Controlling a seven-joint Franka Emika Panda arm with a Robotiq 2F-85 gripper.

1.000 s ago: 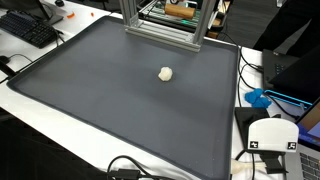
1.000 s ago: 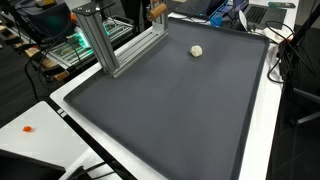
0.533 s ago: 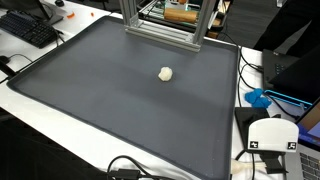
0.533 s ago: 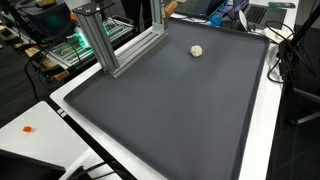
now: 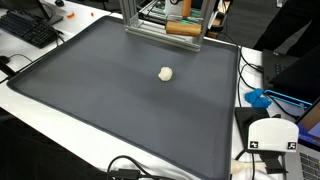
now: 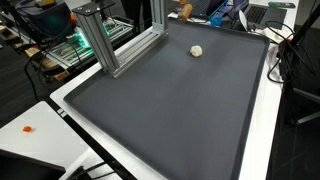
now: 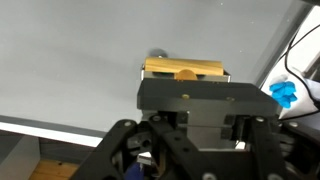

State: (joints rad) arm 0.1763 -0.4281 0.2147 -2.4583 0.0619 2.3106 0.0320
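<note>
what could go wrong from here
1. The wooden roller held in the jaws hangs close to the aluminium frame and might knock it.
2. If the grip slips, the roller could drop onto the dark mat and perhaps send the small white ball rolling.

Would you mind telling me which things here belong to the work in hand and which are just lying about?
In hand:
- wooden roller, gripped in the jaws, up by the aluminium frame
- white ball, alone on the dark mat

Lying about:
- keyboard, off the mat
- blue object, beside the mat
</note>
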